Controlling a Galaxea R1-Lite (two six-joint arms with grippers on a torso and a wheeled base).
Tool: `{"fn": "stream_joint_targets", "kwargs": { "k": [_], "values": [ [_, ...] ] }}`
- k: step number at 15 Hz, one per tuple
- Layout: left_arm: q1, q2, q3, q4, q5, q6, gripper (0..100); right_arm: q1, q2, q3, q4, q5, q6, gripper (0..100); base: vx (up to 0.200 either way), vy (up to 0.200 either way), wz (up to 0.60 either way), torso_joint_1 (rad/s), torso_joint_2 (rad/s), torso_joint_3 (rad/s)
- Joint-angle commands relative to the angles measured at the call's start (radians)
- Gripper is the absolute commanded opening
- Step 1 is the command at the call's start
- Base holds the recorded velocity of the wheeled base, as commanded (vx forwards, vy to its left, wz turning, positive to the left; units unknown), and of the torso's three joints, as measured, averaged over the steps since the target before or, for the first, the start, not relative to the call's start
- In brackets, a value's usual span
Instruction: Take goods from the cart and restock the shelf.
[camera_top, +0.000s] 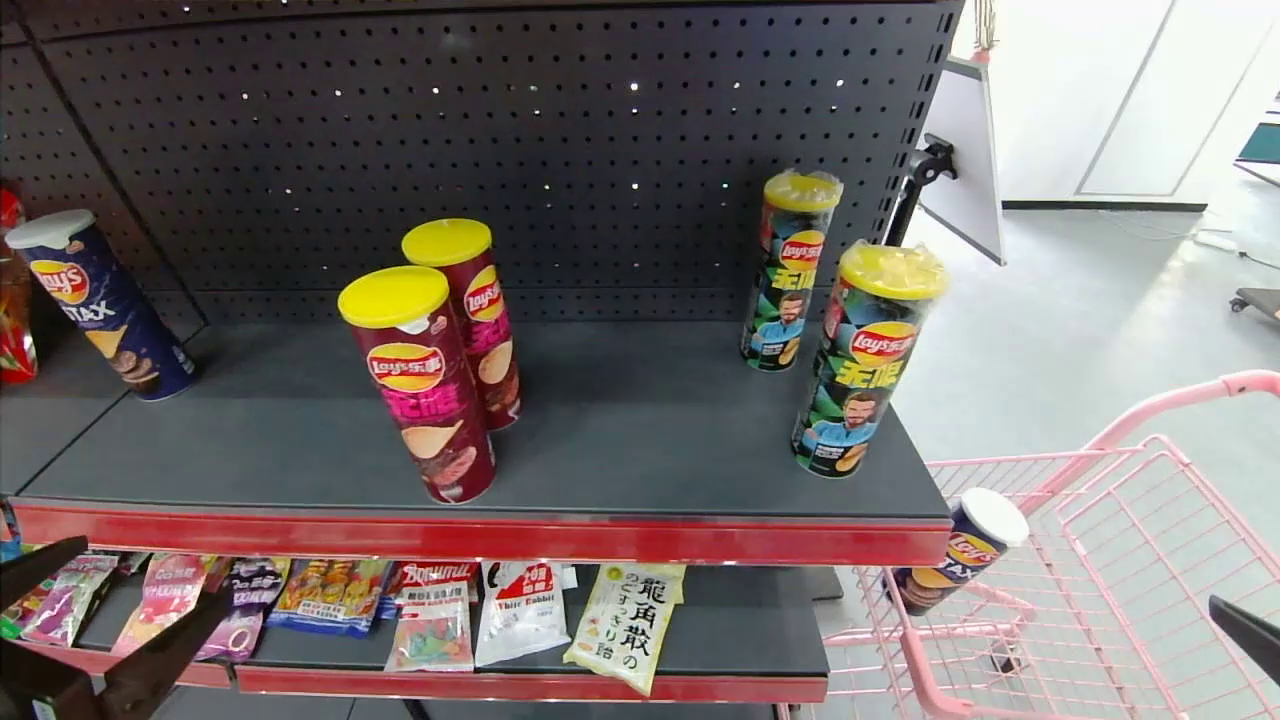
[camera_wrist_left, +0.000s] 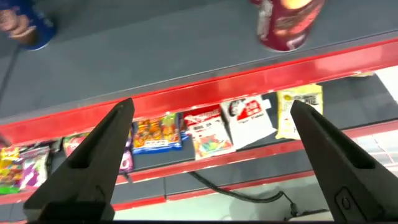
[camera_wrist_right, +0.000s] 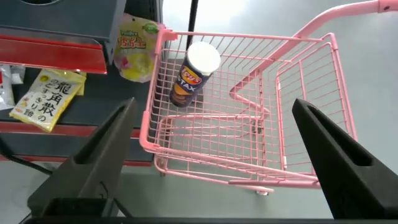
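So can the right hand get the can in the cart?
Probably yes. The right hand is open above the cart, which has no cover. The can leans in a corner with nothing over it, though the wire walls might crowd one finger.

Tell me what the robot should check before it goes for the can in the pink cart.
1. Right gripper open and empty: ok.
2. Left gripper open and empty: ok.
3. Blue can uncovered in the pink cart: ok.
4. Blue can upright: not ok, it leans on the cart's wall.
5. Bare shelf space between the maroon cans and green cans: ok.
6. Right gripper down at the can: not ok, it hangs above the cart.
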Motion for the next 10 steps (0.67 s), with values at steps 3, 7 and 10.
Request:
{"fn": "stream_joint_targets", "kwargs": {
  "k": [3, 7, 10],
  "values": [
    [-0.001, -0.001, 0.000, -0.001, 0.000, 0.003, 100, 0.000, 0.005, -0.001, -0.001, 0.000, -0.001, 100, -0.133, 0.000, 0.00, 0.006, 0.00, -0.002],
    [-0.001, -0.003, 0.000, -0.001, -0.001, 0.011, 100, 0.000, 0.013, 0.001, 0.001, 0.000, -0.001, 100, 0.000, 0.000, 0.00, 0.000, 0.00, 0.000],
    [-0.001, -0.013, 0.010, -0.001, -0.001, 0.011, 100, 0.002, 0.013, 0.007, -0.005, 0.000, -0.001, 100, 0.000, 0.000, 0.00, 0.000, 0.00, 0.000]
  ]
}}
